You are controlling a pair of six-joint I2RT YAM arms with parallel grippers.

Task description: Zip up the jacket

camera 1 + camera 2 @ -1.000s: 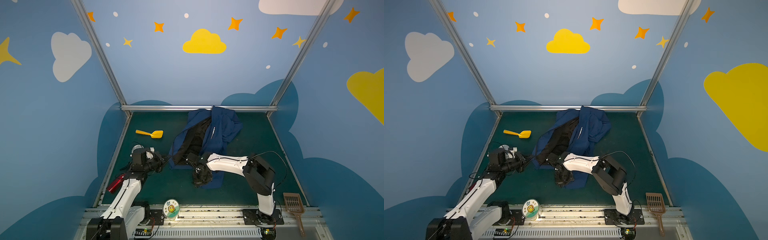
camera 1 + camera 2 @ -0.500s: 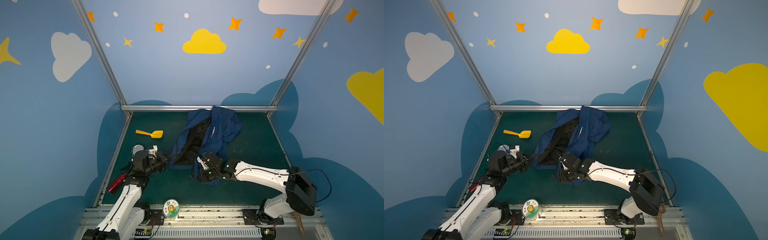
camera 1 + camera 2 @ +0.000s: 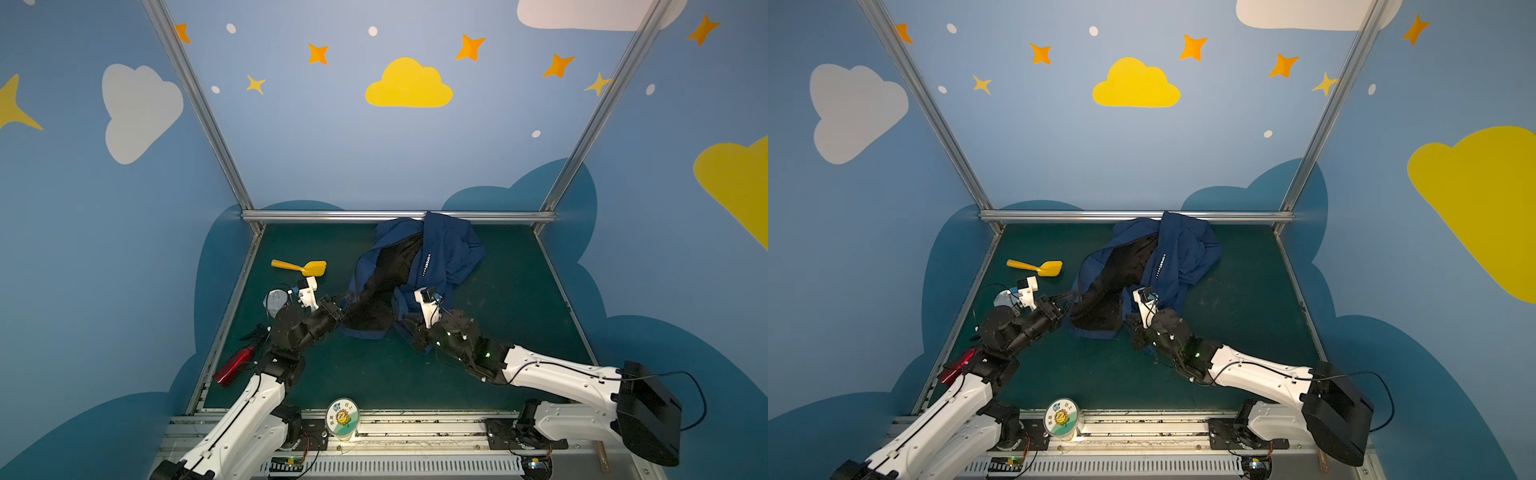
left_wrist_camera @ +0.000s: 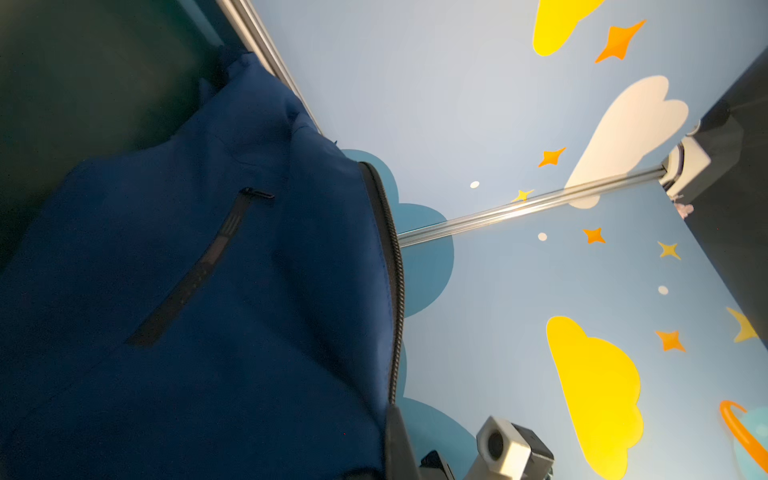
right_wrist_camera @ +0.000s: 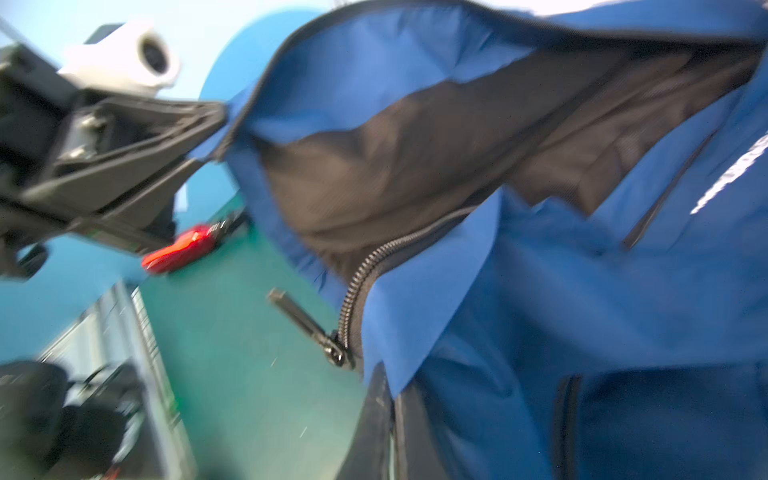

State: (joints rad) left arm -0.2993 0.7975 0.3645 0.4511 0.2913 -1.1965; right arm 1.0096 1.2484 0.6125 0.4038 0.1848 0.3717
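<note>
Top views: even, diffuse light, bright walls (image 3: 374, 166), dim green counter (image 3: 519, 291), barrel distortion at edges. Right wrist view motion-blurred (the jacket (image 5: 540, 311) smeared); left wrist view sharper.

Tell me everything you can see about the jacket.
The jacket is navy fabric with black lining, white chest lettering and a zipped pocket. It lies crumpled and unzipped on the green mat against the back rail. The left gripper and right gripper each pinch a front edge near the hem.

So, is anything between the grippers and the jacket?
Nothing visible. The left gripper is shut on the jacket at its front edge, the right gripper on fabric by the zipper slider; the yellow scoop lies apart.
</note>
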